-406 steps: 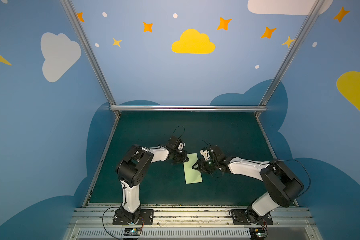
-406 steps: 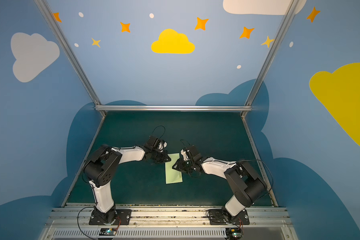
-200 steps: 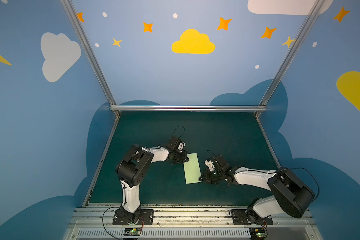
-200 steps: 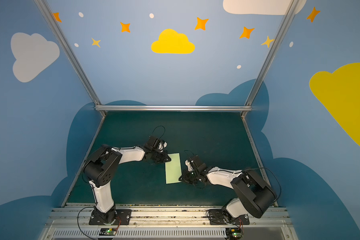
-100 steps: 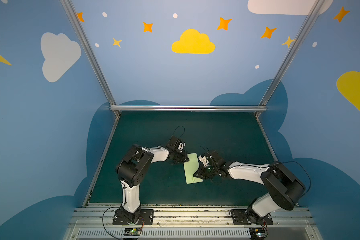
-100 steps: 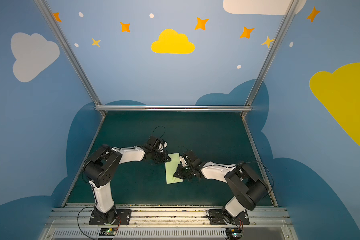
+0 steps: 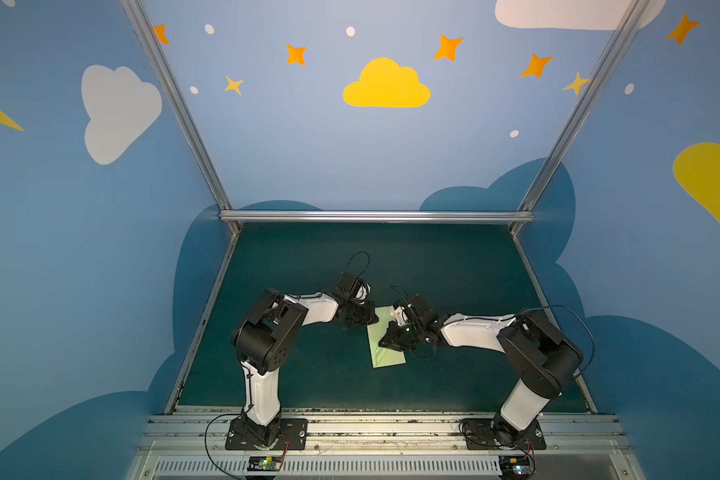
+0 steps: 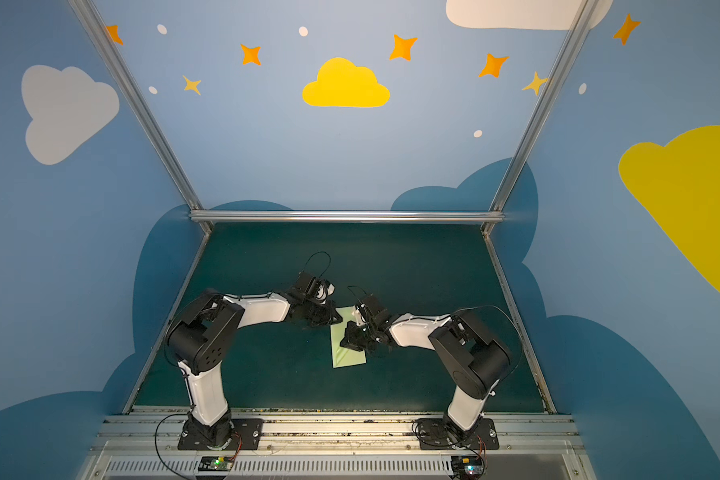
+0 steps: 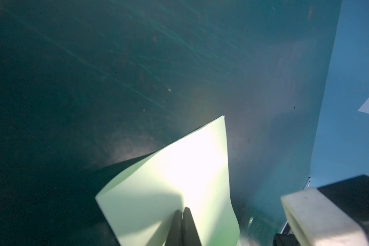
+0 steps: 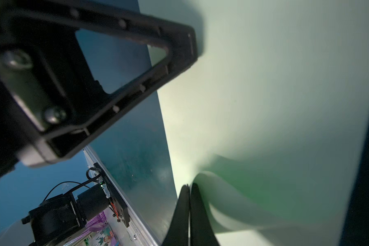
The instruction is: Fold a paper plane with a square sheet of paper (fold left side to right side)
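Observation:
The pale green paper [image 7: 391,362] [image 8: 351,360] lies in the middle of the green mat as a narrow folded rectangle, with no dart shape showing. My left gripper [image 7: 373,323] [image 8: 336,321] is shut on its far left edge. In the left wrist view the shut tips [image 9: 182,209] sit against a raised, curling sheet [image 9: 179,161]. My right gripper [image 7: 384,343] [image 8: 344,344] hangs over the sheet's middle. Its jaws [image 10: 189,186] are shut on a layer of the paper [image 10: 275,95], which bows up in a loop beside them. The left gripper's black finger [image 10: 183,49] rests on the sheet's edge.
The dark green mat [image 7: 308,270] is fenced by an aluminium rail [image 7: 375,216] at the back and blue walls on both sides. Both arm bases stand on the metal rail [image 7: 371,428] at the front. The right arm's white camera mount [image 9: 317,217] sits close to the left gripper.
The right gripper has come back from the paper's near right corner, leftwards over the sheet. A layer of the paper now bulges up with it. The left arm has stayed put.

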{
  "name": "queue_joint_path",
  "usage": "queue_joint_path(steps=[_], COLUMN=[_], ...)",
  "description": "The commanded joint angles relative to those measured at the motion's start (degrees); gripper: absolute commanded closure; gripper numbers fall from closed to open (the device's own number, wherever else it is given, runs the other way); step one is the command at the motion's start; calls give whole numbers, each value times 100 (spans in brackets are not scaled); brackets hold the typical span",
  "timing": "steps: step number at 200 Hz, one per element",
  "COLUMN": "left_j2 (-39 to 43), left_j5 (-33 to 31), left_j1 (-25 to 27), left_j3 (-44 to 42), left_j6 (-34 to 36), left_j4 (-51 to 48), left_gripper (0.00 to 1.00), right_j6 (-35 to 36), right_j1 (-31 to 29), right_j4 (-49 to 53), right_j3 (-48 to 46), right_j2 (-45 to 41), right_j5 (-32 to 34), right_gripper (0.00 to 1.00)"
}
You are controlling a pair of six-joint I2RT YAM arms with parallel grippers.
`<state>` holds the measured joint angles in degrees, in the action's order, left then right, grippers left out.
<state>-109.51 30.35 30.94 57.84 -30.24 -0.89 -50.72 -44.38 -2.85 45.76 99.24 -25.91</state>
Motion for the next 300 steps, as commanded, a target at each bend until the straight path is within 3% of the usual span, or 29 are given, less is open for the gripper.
queue_joint_path(steps=[1, 207, 219, 236, 300], left_j2=[-307, -351, -338, -324, -67], left_j5=[-120, -95, -90, -88, 7], left_j1=[140, 183, 179, 184, -41], left_j3=[-203, -186, -186, -177, 33], left_j6=[103, 107, 100, 100, 45], left_j4=[-439, -421, -434, -439, -602], left_gripper=[94, 94, 95, 95, 95], right_j6=[18, -23, -41, -52, -113], right_j1=[26, 36, 41, 35, 35], right_j4=[-37, -148, -147, -188, -209], right_j3=[136, 278, 237, 172, 32], right_j2=[116, 486, 491, 482, 513], right_j5=[79, -17, -19, -21, 12], right_gripper=[100, 100, 87, 77, 68])
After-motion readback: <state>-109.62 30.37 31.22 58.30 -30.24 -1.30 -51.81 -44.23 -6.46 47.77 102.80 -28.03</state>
